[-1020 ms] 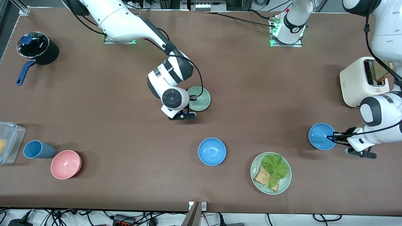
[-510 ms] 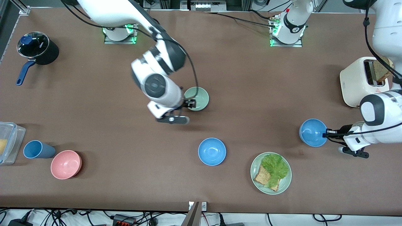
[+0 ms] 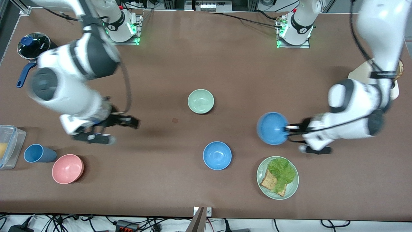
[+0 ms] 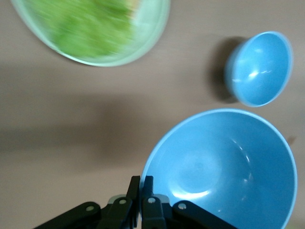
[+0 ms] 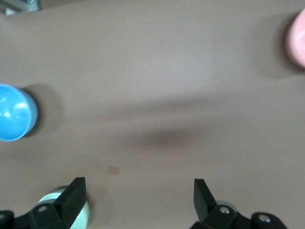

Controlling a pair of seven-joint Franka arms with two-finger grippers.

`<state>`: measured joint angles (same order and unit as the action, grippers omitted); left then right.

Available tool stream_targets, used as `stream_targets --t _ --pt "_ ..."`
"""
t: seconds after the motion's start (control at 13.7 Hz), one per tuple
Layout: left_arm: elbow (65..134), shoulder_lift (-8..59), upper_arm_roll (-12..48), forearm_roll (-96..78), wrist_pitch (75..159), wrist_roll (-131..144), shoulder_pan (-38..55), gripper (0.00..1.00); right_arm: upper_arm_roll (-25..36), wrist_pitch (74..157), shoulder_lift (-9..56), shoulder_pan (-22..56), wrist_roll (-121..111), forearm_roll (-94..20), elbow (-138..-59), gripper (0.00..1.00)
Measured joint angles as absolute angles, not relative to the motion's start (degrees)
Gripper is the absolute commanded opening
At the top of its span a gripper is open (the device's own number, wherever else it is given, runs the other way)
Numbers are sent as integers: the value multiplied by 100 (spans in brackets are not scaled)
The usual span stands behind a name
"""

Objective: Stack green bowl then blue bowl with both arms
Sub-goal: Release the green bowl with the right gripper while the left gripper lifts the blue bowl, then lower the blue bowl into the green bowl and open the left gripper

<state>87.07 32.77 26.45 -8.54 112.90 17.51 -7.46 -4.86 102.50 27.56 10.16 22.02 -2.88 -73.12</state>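
— Since a second ago, what has moved?

— Both arms. From the front, the right hand [image 3: 124,121] has let go of the green bowl [image 3: 201,101] and pulled away toward the right arm's end of the counter [image 3: 225,64]; it now hangs empty, fingers apart, over bare counter not far from the pink bowl [image 3: 68,169]. The left hand [image 3: 287,128] has carried its blue bowl [image 3: 272,128] in from the left arm's end and holds it in the air over bare counter, between the green bowl and the plate [image 3: 277,177].

— And the green bowl?

— It sits upright mid-counter, nothing in it. The second blue bowl [image 3: 217,155] rests nearer the camera, untouched.

— What does the left wrist view add?

— The left hand [image 4: 142,187] is pinched on the rim of the blue bowl [image 4: 224,167], fingers together on the wall. The second blue bowl [image 4: 259,68] and the plate [image 4: 157,33] lie below.

— The right wrist view?

— The right hand [image 5: 138,195] has its fingers wide apart with nothing between them. An edge of the green bowl [image 5: 82,210], the second blue bowl [image 5: 14,112] and the pink bowl [image 5: 296,38] show.

— So how far along?

— I judge the green bowl placed. Left to do: bring the held bowl over it, lower it in, release.
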Motion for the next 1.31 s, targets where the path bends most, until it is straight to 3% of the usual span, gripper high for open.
stream_targets --t 0.29,0.58,0.8,1.31 --pt "9187 3277 2662 -683 12352 3931 579 0 -456 10071 2502 352 1983 -284 -7303 100" --pt "10153 3000 2677 -672 13292 4883 1169 0 37 9737 2066 127 1157 -281 -7288 100" --pt "10543 2782 2680 -658 13535 5304 1533 0 319 9568 1737 -36 499 -283 -7287 100" --pt "10745 2887 2625 -293 13613 5405 1725 0 322 8819 1320 -193 28 -281 -7475 100"
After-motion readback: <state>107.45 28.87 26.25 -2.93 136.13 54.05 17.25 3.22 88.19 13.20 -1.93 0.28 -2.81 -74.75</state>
